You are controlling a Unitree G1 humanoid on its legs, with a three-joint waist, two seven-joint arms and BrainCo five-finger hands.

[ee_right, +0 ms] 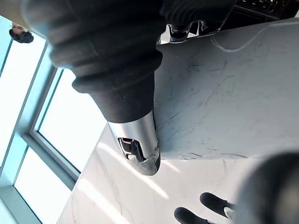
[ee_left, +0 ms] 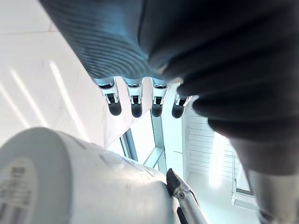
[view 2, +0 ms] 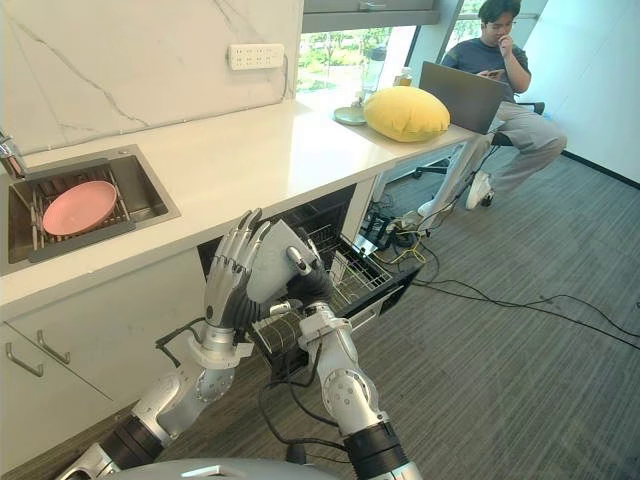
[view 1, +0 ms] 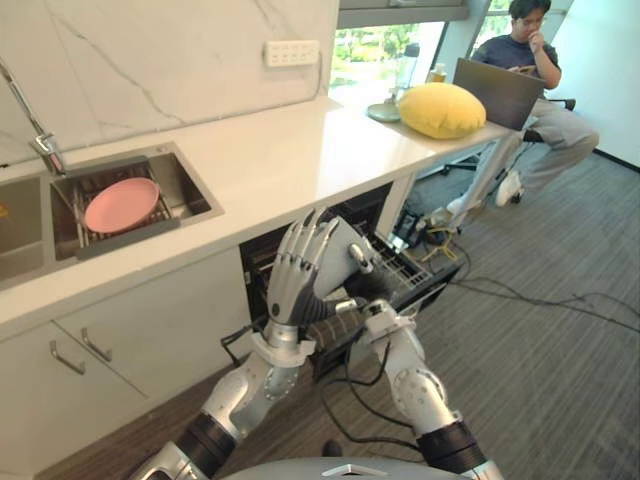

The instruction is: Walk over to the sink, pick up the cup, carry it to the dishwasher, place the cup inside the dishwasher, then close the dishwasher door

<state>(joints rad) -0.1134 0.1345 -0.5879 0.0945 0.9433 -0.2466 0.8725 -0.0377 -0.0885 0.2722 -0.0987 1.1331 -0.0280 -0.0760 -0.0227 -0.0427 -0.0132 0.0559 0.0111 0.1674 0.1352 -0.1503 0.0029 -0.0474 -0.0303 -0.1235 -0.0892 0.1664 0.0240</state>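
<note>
**Q:** What lies on the left?
**A:** A sink [view 1: 190,192] set into the white countertop [view 1: 290,150]. A pink plate [view 1: 120,205] rests in the sink.

**Q:** And at centre?
**A:** The left hand [view 1: 300,268] is raised with its back to the head camera. Its fingers [ee_left: 135,100] run straight along one side of the cup [view 1: 340,240]. The hand is spread open, so the cup is not gripped in this hand. The cup is pale grey and is held in the air in front of the open dishwasher [view 1: 405,268], not inside it. In the left wrist view the cup's base faces the wrist.

**Q:** The other hand?
**A:** The right hand [view 1: 378,290] sits just below and to the right of the cup. It is closed on the cup and holds it.

**Q:** Behind the hands?
**A:** The dishwasher stands under the countertop, with its wire rack projecting forward.

**Q:** Far right?
**A:** A yellow cushion [view 1: 442,110] lies at the counter's end. A seated person [view 1: 530,60] is behind a laptop [view 1: 500,90].
</note>
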